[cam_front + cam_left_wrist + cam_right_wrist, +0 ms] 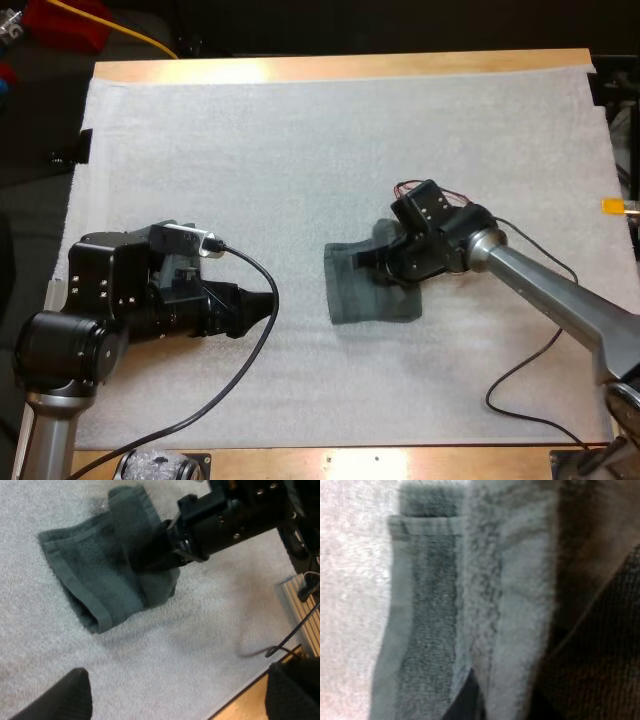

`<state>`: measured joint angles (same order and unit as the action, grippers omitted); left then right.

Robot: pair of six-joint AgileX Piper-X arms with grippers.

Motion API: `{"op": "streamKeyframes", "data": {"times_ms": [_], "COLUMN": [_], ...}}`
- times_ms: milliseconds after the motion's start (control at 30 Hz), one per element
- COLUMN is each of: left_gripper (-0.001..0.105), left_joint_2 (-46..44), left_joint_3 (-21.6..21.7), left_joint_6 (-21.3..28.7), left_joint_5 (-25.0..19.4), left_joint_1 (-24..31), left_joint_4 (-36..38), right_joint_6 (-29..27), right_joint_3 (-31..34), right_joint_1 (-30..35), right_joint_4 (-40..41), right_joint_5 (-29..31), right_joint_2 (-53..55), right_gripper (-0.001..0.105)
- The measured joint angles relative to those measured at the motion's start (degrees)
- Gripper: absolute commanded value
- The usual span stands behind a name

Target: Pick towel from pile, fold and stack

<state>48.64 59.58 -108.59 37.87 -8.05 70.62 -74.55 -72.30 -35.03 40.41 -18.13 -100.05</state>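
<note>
A dark grey-green towel (368, 292) lies partly folded on the white mat (300, 150), right of centre. My right gripper (376, 263) sits low on its far right part, shut on a raised flap of the cloth. From the left wrist view, the towel (95, 585) lies flat with one flap pulled up into the right gripper (157, 555). In the right wrist view, the towel's hemmed edge (425, 610) runs right beside my dark finger (600, 660). My left gripper (268, 303) is held high above the mat left of the towel, open, its fingertips (60, 700) wide apart with nothing between them.
The mat covers most of the wooden table (330, 68). The table's near edge (250, 705) is some way from my left gripper. Bare mat lies between the left gripper and the towel, and across the far half.
</note>
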Motion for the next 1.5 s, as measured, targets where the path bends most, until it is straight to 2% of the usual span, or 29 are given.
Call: {"op": "streamKeyframes", "data": {"times_ms": [633, 700, 800, 967, 1033, 1167, 1433, 1500], "left_gripper": [0.069, 0.069, 0.069, 0.069, 0.069, 0.069, 0.069, 0.069], "left_joint_2": [0.0, 0.0, 0.0, 0.0, 0.0, 0.0, 0.0, 0.0], "left_joint_3": [0.0, 0.0, 0.0, 0.0, 0.0, 0.0, 0.0, 0.0], "left_joint_6": [0.0, 0.0, 0.0, 0.0, 0.0, 0.0, 0.0, 0.0], "left_joint_5": [0.0, 0.0, 0.0, 0.0, 0.0, 0.0, 0.0, 0.0], "left_joint_1": [0.0, 0.0, 0.0, 0.0, 0.0, 0.0, 0.0, 0.0], "left_joint_4": [0.0, 0.0, 0.0, 0.0, 0.0, 0.0, 0.0, 0.0], "right_joint_6": [5.7, 6.2, 6.4, 6.4, 6.4, 6.4, 6.4, 6.4], "right_joint_3": [0.0, 0.0, 0.0, 0.0, 0.0, 0.0, 0.0, 0.0], "right_joint_1": [-2.3, -2.3, -2.3, -2.3, -2.3, -2.3, -2.3, -2.3], "right_joint_4": [-4.0, -4.4, -5.0, -5.9, -6.9, -10.1, -11.1, -11.6], "right_joint_5": [-3.9, -4.1, -4.3, -5.2, -7.4, -13.8, -16.3, -18.7], "right_joint_2": [-4.4, -4.8, -4.7, -4.7, -4.7, -4.7, -3.9, -3.5], "right_gripper": [0.003, 0.006, 0.018, 0.047, 0.056, 0.058, 0.058, 0.058]}}
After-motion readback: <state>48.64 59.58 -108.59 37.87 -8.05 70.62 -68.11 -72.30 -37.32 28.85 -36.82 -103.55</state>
